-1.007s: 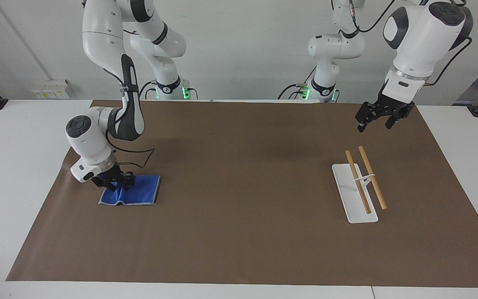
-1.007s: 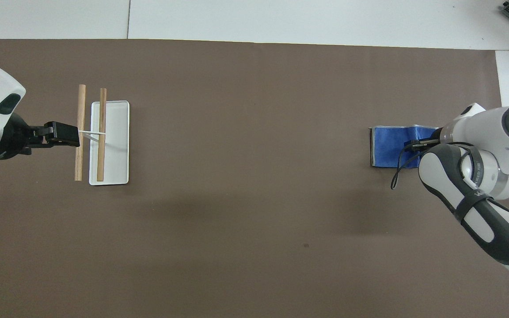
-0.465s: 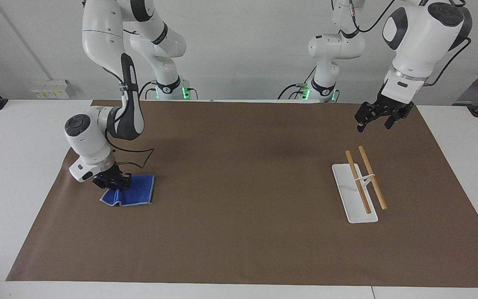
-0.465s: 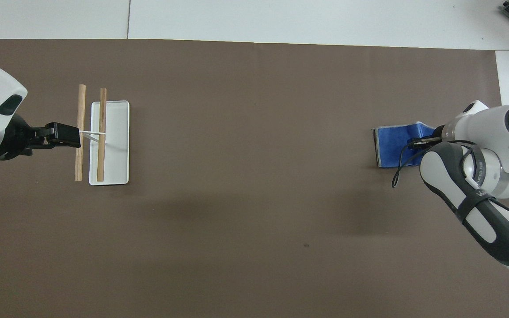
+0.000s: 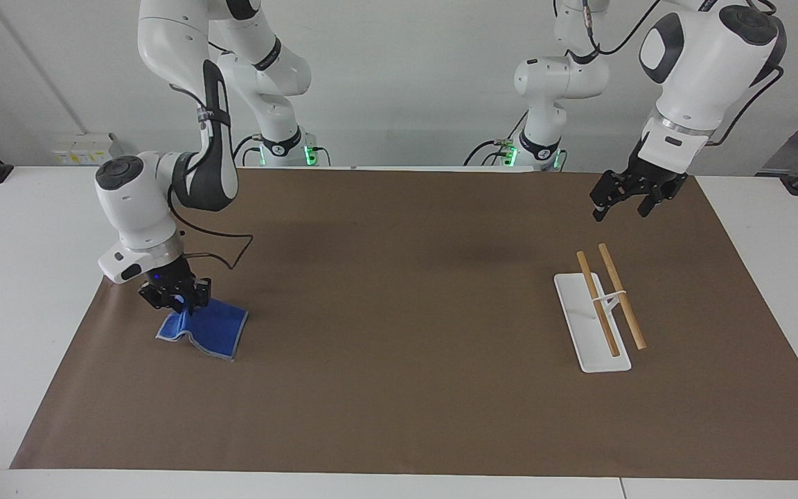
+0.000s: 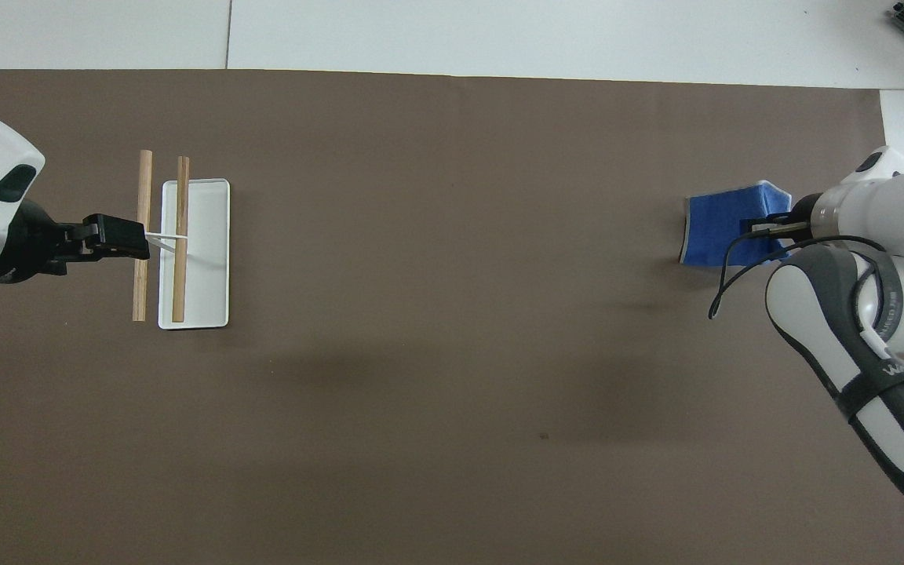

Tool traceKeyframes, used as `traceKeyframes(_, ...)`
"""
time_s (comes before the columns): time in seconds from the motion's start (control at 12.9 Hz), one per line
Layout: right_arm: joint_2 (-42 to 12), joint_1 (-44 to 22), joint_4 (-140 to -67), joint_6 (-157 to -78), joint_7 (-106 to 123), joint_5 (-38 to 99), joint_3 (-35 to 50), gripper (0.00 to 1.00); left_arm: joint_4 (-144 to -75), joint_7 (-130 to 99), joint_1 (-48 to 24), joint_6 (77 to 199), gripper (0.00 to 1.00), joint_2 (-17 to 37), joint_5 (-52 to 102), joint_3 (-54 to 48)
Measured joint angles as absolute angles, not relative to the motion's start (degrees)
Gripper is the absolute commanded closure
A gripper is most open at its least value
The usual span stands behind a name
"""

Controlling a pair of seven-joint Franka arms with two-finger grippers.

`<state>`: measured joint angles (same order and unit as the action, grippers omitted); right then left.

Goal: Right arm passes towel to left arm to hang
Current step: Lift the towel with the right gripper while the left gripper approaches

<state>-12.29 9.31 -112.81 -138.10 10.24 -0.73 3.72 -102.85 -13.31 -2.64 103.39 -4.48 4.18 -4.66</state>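
The bright-blue towel hangs folded from my right gripper, which is shut on its upper edge and holds it just above the brown mat at the right arm's end of the table. In the overhead view the towel shows beside the right gripper. My left gripper waits in the air at the left arm's end, high above the rack, fingers spread and empty. It also shows in the overhead view.
A white rack base carries two wooden rods on a thin white stand, at the left arm's end; it also shows in the overhead view. A brown mat covers the white table.
My right gripper has risen with the towel, lifting it off the mat so that it now hangs and tilts. The left arm has hardly moved.
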Motion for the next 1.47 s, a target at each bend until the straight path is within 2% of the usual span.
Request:
traceKeyframes(0.31, -8.09, 9.10, -112.70, -136.34, 10.25, 10.25, 8.31, 0.86, -103.34, -20.38, -2.16, 107.27, 0.00, -4.52, 10.37, -4.23)
traceKeyframes(0.77, -5.36, 6.28, -112.67, -134.32, 7.79, 30.67, 11.67, 0.85, -109.16, -38.50, -2.39, 123.30, 0.00, -4.82, 21.17, -4.93)
traceKeyframes(1.08, -1.75, 4.56, -112.63, -126.67, 5.92, 41.75, 11.89, 0.85, -112.38, -53.21, -8.54, 133.20, 0.00, -4.84, 24.52, -5.52)
traceKeyframes(1.47, -0.46, 1.34, -112.62, -123.58, -2.23, 54.68, 12.10, 0.85, -113.82, -76.78, -14.87, 139.28, 0.00, -4.91, 27.51, -5.65)
